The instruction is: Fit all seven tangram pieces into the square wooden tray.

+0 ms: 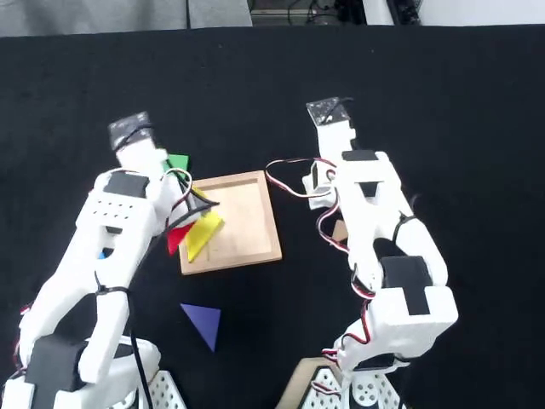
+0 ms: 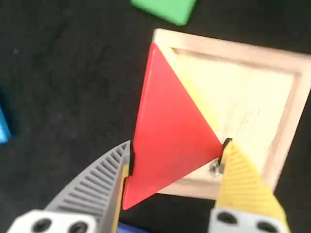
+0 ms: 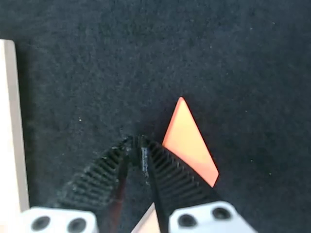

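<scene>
- Tray (image 1: 232,178) is sitting on the black counter (image 1: 426,102) between the two arms, most of its floor showing bare.
- Left gripper (image 2: 178,144) is clamping the red triangle (image 2: 165,116) by two opposite edges, and is holding it tilted over the tray's near-left corner, probably so that a point can be dropped in first.
- Red triangle is looking flat, glossy and sharp-edged, large against the tray; part of it is hanging outside the rim.
- Yellow piece (image 1: 204,234) is lying just under the red one, inside the tray's rim on the left side.
- Right gripper (image 3: 138,145) is resting low over the counter to the right of the tray, fingers together on nothing, with the orange triangle (image 3: 189,141) lying just beside it, probably the next pick.
- Green piece (image 1: 177,161) and blue triangle (image 1: 204,322) are waiting on the counter outside the tray.
</scene>
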`<state>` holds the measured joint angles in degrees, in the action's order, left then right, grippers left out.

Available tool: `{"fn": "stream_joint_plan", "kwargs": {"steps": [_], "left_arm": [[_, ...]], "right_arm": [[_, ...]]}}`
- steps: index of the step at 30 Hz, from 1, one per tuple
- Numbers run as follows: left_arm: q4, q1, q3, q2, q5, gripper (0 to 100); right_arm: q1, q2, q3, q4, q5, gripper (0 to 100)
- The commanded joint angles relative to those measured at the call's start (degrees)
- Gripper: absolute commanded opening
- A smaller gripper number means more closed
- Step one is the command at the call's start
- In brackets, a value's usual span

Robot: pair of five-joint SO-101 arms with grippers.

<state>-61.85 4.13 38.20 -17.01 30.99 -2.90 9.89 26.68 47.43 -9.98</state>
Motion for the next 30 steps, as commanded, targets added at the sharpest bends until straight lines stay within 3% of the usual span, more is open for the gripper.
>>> {"fn": "stream_joint_plan", "kwargs": {"steps": [1, 3, 8, 16, 22, 24, 28, 30], "left_arm": [[1.4, 4.2, 0.9, -0.5, 18.5, 4], [1.4, 7.3, 1.7, -0.6, 22.9, 3], [1.8, 9.9, 1.7, -0.1, 24.3, 3], [1.9, 10.7, 5.8, -0.1, 42.9, 4], [2.2, 13.2, 5.8, -0.1, 43.2, 4], [2.5, 14.2, 5.8, -0.1, 43.1, 9], [2.5, 14.8, 5.8, -0.2, 43.3, 28], [2.5, 14.5, 5.8, -0.4, 43.3, 31]], "right_arm": [[0.3, -0.4, -3.6, 0.4, 0.5, 1.1], [0.3, -0.3, -3.6, 0.4, 0.5, 1.1], [0.2, 0.0, -3.6, 0.4, 0.5, 1.1], [0.2, 0.0, -3.6, 0.4, 0.5, 1.1], [0.0, 0.0, -3.6, 0.4, 0.5, 1.1], [-0.6, 0.0, -3.6, 0.4, 0.4, 1.1], [-1.0, 0.0, -3.5, 0.4, 0.2, 1.1], [-0.9, 0.0, -3.5, 0.4, 0.2, 1.1]]}}
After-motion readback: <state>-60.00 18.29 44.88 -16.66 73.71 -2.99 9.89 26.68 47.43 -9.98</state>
